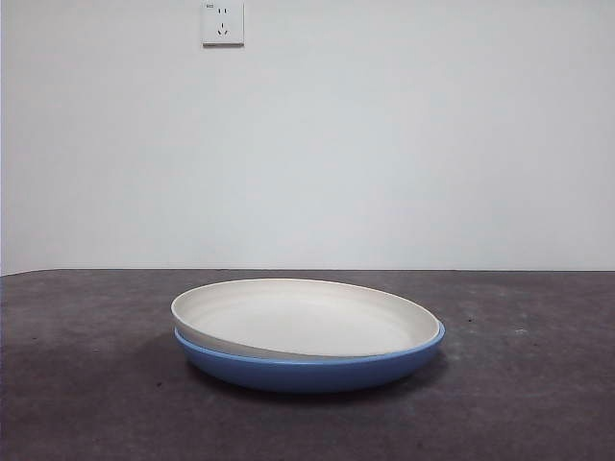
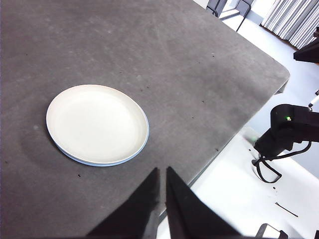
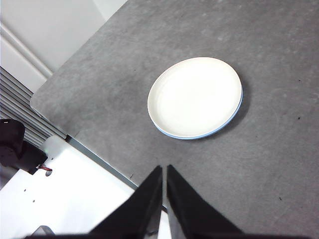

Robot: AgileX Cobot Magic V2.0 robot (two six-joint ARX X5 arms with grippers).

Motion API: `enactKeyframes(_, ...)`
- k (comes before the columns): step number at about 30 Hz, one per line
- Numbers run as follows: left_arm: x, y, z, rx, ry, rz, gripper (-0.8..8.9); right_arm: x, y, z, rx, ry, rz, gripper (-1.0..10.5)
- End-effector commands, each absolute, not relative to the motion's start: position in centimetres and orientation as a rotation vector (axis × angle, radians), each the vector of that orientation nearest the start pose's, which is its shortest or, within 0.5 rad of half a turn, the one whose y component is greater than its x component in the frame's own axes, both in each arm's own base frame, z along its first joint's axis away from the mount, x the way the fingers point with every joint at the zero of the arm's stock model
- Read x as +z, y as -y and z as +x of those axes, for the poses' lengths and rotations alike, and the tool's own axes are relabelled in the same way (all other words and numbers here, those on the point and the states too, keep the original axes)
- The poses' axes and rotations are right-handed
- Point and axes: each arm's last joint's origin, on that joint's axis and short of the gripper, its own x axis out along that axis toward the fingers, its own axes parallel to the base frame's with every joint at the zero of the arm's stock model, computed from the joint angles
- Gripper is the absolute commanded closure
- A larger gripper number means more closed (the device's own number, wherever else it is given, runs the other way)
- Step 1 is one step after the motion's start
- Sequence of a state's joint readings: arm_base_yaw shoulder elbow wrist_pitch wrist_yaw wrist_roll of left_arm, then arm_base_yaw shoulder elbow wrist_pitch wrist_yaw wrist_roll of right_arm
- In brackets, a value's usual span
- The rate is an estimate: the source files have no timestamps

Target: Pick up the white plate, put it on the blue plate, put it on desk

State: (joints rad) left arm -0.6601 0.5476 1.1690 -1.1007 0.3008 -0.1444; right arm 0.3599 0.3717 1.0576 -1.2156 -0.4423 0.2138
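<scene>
The white plate [image 1: 307, 319] rests inside the blue plate [image 1: 307, 368], slightly tilted, with its left rim riding above the blue rim. The stack sits in the middle of the dark grey desk [image 1: 86, 384]. From the wrist cameras the white plate [image 2: 95, 123] [image 3: 194, 97] covers nearly all of the blue plate [image 2: 130, 159] [image 3: 199, 136], which shows only as a thin blue edge. My left gripper [image 2: 162, 172] is shut, high above the desk's edge and well away from the plates. My right gripper [image 3: 164, 169] is shut too, raised over the same edge.
A wall socket [image 1: 223, 23] is on the white wall behind. Beyond the desk's edge are a white base plate [image 3: 65, 194] and a black arm mount [image 2: 286, 132]. Neither arm appears in the front view.
</scene>
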Motion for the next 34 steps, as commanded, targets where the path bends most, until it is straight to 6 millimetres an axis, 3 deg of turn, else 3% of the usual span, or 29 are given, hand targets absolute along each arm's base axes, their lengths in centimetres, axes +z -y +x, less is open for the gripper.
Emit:
enactKeyframes(1,39.2,3.4,2.9,-0.911,-0.527,-0.045,7.94,35.7,-1.4,0.1,0.733,-0.604,0.213,9.4)
enactKeyframes(4,38.8,3.6,3.6,-0.865,-0.516,-0.060,7.94,35.7,-1.4,0.1,0.733,-0.604,0.213,9.4)
enactKeyframes(7,36.8,4.1,5.5,-0.807,-0.483,-0.104,7.94,35.7,-1.4,0.1,0.733,-0.604,0.213,9.4)
enactKeyframes(14,29.0,3.2,9.2,-0.580,-0.243,-0.120,7.94,35.7,-1.4,0.1,0.733,-0.604,0.213,9.4)
enactKeyframes(20,21.1,2.1,10.2,-0.305,-0.139,-0.179,7.94,35.7,-1.4,0.1,0.733,-0.604,0.213,9.4)
enactKeyframes(23,18.3,1.7,10.1,-0.183,-0.165,-0.160,7.94,35.7,-1.4,0.1,0.733,-0.604,0.213,9.4)
enactKeyframes(27,16.0,1.1,10.0,-0.059,-0.205,-0.148,7.94,35.7,-1.4,0.1,0.733,-0.604,0.213,9.4)
enactKeyframes(34,14.5,0.6,9.9,-0.005,-0.241,-0.147,7.94,35.7,-1.4,0.1,0.733,-0.604,0.213,9.4)
